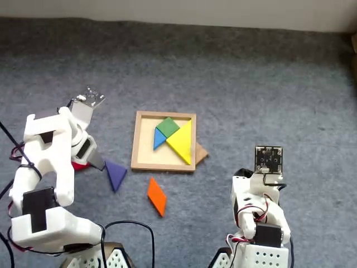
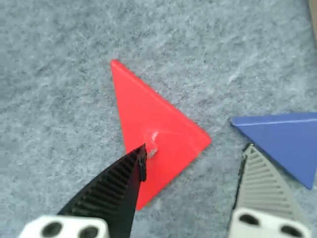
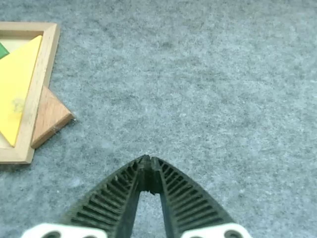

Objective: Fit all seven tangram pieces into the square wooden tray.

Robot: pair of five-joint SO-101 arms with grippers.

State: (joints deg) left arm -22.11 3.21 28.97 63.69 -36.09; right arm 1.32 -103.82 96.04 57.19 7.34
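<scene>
The square wooden tray [image 1: 144,163] holds a green square [image 1: 168,127], a small blue triangle [image 1: 159,139] and a yellow triangle [image 1: 182,142]. A brown triangle [image 1: 201,152] [image 3: 48,118] pokes out from under the tray's right edge [image 3: 34,94]. On the carpet lie a purple-blue triangle [image 1: 115,174] [image 2: 287,141], an orange parallelogram [image 1: 157,196] and a red triangle [image 2: 151,131], mostly hidden under the left arm in the high view. My left gripper [image 2: 193,151] is open low over the red triangle, its black finger [image 2: 131,171] touching it. My right gripper [image 3: 150,164] is shut and empty, right of the tray.
Grey carpet covers the whole work surface, with a pale wall strip at the far edge. The right arm's base [image 1: 259,223] stands at the front right, the left arm's base [image 1: 50,223] at the front left.
</scene>
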